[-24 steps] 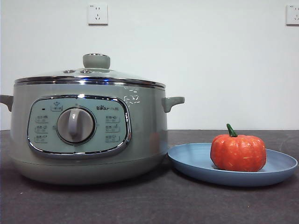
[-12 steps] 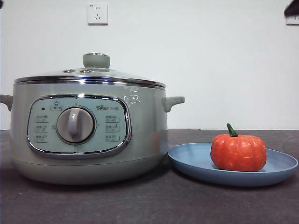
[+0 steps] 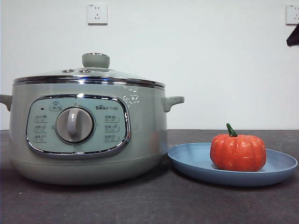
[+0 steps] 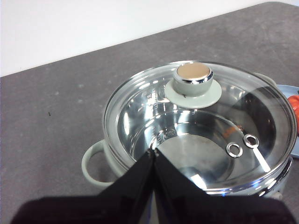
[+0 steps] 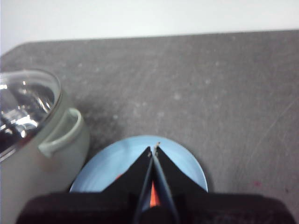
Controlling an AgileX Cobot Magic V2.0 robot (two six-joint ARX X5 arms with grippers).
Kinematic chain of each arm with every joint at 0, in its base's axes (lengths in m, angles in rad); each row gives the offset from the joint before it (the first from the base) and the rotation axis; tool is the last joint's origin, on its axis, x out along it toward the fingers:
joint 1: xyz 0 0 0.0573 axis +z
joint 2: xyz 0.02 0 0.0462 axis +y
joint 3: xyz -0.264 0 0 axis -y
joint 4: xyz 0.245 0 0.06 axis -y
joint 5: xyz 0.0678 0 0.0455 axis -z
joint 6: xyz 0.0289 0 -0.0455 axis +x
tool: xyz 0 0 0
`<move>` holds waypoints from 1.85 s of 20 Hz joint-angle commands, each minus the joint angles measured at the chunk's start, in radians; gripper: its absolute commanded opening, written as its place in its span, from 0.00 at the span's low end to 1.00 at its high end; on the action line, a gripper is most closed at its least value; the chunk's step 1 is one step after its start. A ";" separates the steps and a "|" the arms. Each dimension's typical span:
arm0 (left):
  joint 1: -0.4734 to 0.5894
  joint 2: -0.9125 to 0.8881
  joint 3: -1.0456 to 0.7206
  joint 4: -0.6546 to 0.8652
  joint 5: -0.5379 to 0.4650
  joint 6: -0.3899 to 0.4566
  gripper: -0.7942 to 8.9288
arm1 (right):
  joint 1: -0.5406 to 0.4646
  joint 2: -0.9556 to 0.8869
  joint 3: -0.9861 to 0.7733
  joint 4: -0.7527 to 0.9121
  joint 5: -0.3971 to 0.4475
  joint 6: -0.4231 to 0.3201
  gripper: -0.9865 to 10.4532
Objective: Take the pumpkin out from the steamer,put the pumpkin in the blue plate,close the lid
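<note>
Already the lid (image 3: pixel 88 74) sits on the steamer (image 3: pixel 88 135); the pumpkin (image 3: pixel 238 152) rests in the blue plate (image 3: pixel 196 161). Both end effectors, left (image 4: pixel 153 150) and right (image 5: pixel 154 148), hover pinched together, holding nothing.

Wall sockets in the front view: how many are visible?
2. One wall socket is above the steamer and its lid; the other socket sits at the right edge, cut off by the frame. More could lie outside the frame.
</note>
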 commanded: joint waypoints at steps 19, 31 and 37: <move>0.399 -0.412 -0.239 0.113 0.023 0.027 0.08 | 0.001 0.000 -0.006 -0.116 0.003 0.009 0.08; 0.489 -0.454 -0.572 0.264 0.131 -0.027 0.08 | 0.001 0.000 -0.006 -0.117 0.003 0.009 0.08; 0.489 -0.452 -0.572 0.262 0.129 -0.028 0.08 | 0.001 0.000 -0.006 -0.116 0.002 0.009 0.08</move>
